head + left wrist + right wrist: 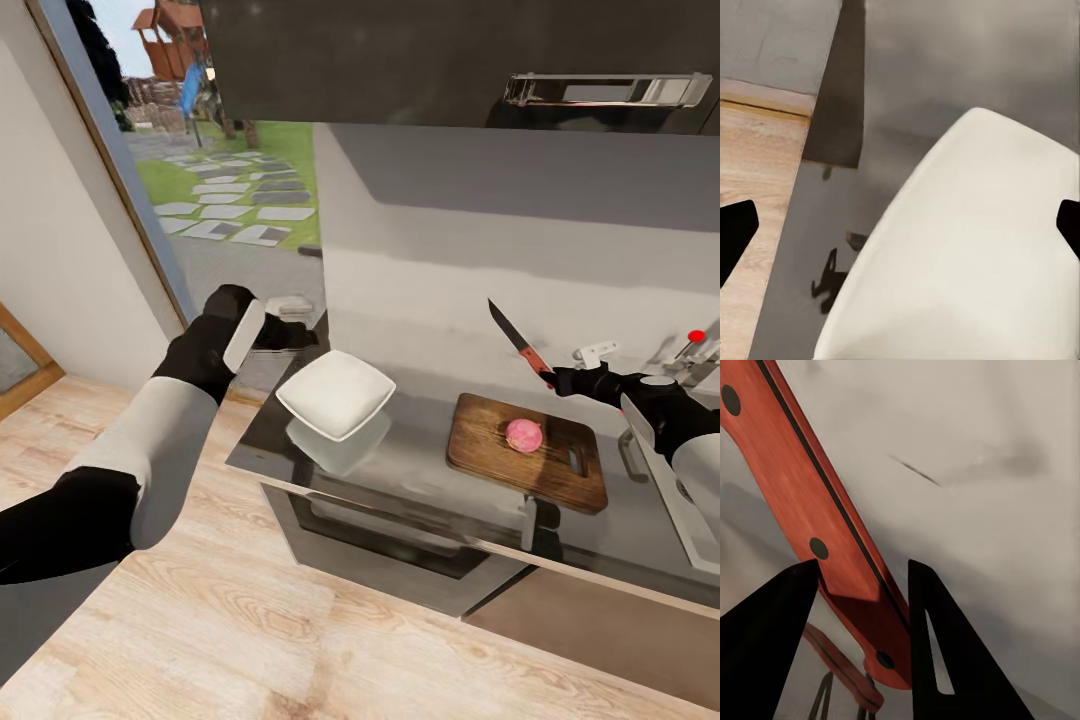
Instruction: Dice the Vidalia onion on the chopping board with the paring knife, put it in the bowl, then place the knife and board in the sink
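No readable text, labels, brands, numbers or signs on any surface, plain unmarked finishes throughout

Head view looks down from above at the table [420, 470]. Left wrist view sits close over the bowl [975, 255], shared with head view [336, 393]. Right wrist view faces the knife [817, 517] handle up close

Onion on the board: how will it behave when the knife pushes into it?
The onion looks round and sits loose near the middle of the chopping board, so it probably rolls under a sideways push. Nothing steadies it: the left claw is over by the bowl. Its smooth skin may let the blade slip.
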Tool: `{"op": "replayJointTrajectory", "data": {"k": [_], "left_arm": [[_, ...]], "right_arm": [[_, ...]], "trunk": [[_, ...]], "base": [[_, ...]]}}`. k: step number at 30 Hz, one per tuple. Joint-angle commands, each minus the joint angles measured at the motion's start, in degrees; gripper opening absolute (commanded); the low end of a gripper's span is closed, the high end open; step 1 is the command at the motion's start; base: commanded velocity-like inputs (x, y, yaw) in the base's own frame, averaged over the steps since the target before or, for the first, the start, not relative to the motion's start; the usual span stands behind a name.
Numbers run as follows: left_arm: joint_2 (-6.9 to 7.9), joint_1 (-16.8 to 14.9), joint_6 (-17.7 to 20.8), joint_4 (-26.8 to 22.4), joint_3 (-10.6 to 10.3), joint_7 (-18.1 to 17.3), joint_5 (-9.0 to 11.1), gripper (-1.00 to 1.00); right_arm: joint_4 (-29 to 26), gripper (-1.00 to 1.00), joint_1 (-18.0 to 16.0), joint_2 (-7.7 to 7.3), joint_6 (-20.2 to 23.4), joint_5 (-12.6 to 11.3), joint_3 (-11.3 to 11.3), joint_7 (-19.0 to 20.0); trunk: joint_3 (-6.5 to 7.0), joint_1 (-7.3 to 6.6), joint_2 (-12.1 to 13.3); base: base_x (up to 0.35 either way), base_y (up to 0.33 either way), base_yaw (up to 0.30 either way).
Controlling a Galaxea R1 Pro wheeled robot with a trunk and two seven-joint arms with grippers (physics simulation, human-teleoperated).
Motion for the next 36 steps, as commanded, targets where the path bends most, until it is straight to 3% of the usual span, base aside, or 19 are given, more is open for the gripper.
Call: {"op": "replayJointTrajectory", "data": {"k": [1,12,36], "left_arm": [[0.09,-0.04,0.39,-0.92,-0.15,0.49,0.53,1.0],[0.56,-0.04,0.91,-2.05,-0.24,0.49,0.58,1.0],[0.48,-0.04,0.99,-1.69,-0.35,0.49,0.67,1.0]], "right_arm": [[-0.09,-1.0,-0.04,-0.04,0.45,-0.45,0.18,0.13],[-0.08,-1.0,-0.05,-0.04,0.45,-0.45,0.2,0.05],[-0.08,-1.0,-0.03,-0.04,0.45,-0.43,0.16,0.19]], "trunk": [[-0.09,0.03,-0.08],[-0.09,0.03,-0.08],[-0.09,0.03,-0.08]], "base": [[0.0,0.0,0.0],[-0.056,-0.002,0.0],[-0.323,-0.011,0.0]]}}
